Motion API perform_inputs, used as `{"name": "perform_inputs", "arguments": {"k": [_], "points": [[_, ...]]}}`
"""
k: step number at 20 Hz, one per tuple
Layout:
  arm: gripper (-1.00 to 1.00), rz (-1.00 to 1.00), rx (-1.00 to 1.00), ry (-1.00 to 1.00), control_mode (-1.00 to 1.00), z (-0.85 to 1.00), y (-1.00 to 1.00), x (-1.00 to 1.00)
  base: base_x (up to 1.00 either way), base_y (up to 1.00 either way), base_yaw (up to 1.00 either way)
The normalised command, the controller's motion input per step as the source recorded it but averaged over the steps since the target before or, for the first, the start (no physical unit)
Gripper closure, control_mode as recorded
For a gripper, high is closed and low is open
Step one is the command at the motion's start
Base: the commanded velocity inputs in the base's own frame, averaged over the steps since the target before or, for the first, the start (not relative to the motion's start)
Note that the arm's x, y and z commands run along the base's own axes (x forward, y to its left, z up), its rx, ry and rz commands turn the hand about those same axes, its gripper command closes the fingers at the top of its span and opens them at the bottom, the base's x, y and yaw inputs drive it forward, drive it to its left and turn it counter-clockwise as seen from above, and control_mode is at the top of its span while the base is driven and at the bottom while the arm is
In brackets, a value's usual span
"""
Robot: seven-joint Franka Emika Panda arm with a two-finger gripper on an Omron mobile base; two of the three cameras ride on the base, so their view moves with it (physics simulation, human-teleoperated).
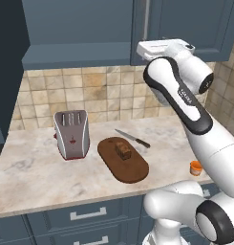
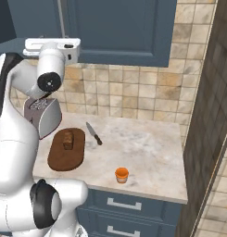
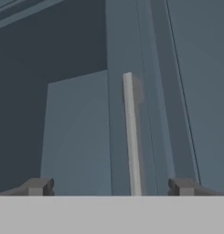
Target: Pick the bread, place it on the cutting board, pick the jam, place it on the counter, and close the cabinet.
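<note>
Nearest the base, at the front of the counter (image 2: 142,143), the jam (image 2: 122,174) stands upright by the pale edge, alone and well apart from everything else; in the left base view it sits at the right, just beside the arm's white forearm. A little further in lies the cutting board (image 1: 123,159), flat and running at a slant, with the bread (image 1: 122,150) resting on its rear half (the loaf chunk lies wholly within the board's outline). Just beyond the board's far end a knife (image 1: 132,138) lies flat on the stone, dark handle toward the right in the left base view, near the board but apart from it. To the board's left stands a toaster (image 1: 71,134), upright, close to the tiled wall. Above all this, the arm reaches up to the cabinet (image 2: 119,28), its hand raised at the level of the door's lower part. In the hand view the gripper (image 3: 111,186) has its jaws spread wide with nothing between them, and a slim silver handle (image 3: 131,137) runs upright ahead of the gap, slightly right of centre, on the blue-grey door.
</note>
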Motion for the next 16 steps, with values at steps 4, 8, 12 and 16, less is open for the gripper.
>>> {"name": "perform_inputs", "arguments": {"k": [4,8,12,16], "points": [[-1.00,-0.05,0.00,0.00,-1.00,0.25,0.12,-0.34,0.00,0.00,0.00],[-1.00,-0.06,0.00,0.00,-1.00,0.20,0.15,-0.35,0.00,0.00,0.00],[-1.00,-0.06,0.00,0.00,-1.00,0.19,0.16,-0.38,0.00,0.00,0.00],[-1.00,-0.06,0.00,0.00,-1.00,0.18,0.16,-0.40,0.00,0.00,0.00]]}}
